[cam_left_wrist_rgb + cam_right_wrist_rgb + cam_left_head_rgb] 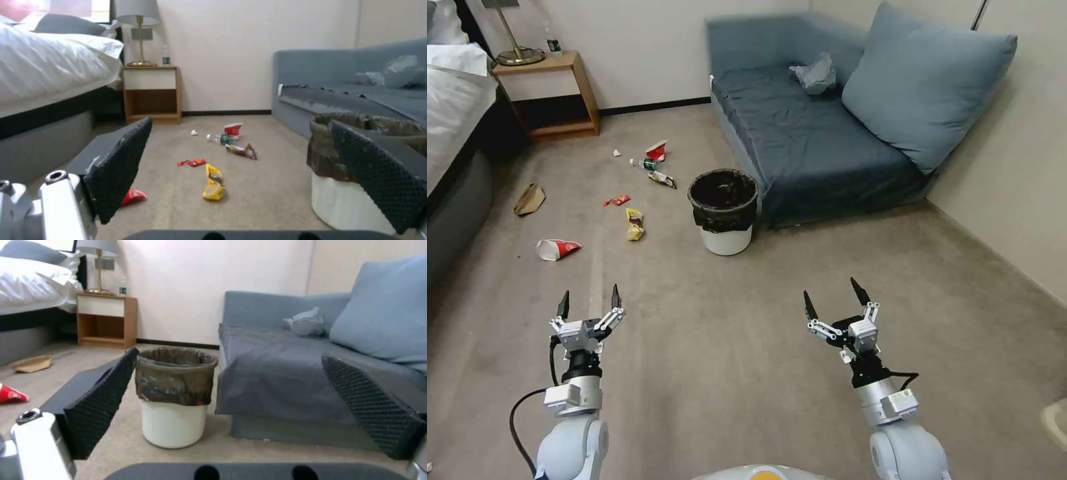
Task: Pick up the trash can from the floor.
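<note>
On the floor [800, 373], upright and just beside the front corner of the sofa [820, 153], stands the trash can [723, 212]; its black bag is folded over the rim and it is not yet touched. Left gripper [590, 301] hangs low over the carpet, well short of the can, fingers released and spread, nothing between them; right gripper [832, 301] hangs likewise to the other side, fingers spread and empty. Both arms are apart from the can; judged stage: approach, no grasp begun.

Litter lies on the carpet to the can's left: a yellow wrapper [635, 224], a red wrapper [617, 200], a tipped paper cup [558, 249], and a brown paper bag [529, 199] nearer the bed [454, 107]; a nightstand [554, 93] stands against the far wall.

Risks, as judgement: the can looks light and could tip or slide if one finger meets its wall before the other; fingers closing on the loose bag alone may pull the liner off rather than lift the can; the sofa's closeness leaves the right gripper little room on that side; an advance may run over the wrappers.
</note>
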Robot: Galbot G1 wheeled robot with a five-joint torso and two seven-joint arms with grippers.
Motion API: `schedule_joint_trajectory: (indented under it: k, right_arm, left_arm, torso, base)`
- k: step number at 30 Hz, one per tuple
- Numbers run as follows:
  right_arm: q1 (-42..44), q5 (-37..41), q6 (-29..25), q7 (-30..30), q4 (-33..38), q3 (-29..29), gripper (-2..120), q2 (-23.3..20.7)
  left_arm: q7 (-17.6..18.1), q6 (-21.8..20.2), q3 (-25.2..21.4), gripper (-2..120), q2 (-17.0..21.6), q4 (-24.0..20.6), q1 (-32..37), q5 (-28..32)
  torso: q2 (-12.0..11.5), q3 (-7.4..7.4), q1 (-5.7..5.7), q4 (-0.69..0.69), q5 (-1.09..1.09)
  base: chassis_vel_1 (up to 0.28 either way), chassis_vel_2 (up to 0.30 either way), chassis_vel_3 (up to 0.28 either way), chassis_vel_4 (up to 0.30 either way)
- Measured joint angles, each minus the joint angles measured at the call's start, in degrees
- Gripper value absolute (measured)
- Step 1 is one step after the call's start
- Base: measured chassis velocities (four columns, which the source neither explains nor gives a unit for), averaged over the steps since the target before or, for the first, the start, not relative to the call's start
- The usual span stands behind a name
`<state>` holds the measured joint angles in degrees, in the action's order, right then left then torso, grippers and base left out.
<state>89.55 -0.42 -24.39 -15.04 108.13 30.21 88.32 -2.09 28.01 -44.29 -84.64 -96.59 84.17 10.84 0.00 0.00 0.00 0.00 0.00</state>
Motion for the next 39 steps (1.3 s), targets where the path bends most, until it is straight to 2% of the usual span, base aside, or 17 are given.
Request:
schedule_joint_trajectory:
  k: [39]
  right_arm:
    - [-0.5,0.2,0.0,-0.7,-0.7,0.1,100,-0.2]
  left_arm:
    - [0.0,-0.4,0.2,97,-0.1,-0.3,-0.2,0.0]
  torso:
    - [0.0,0.00,0.00,0.00,0.00]
  base:
    - [-0.090,0.089,0.093,-0.086]
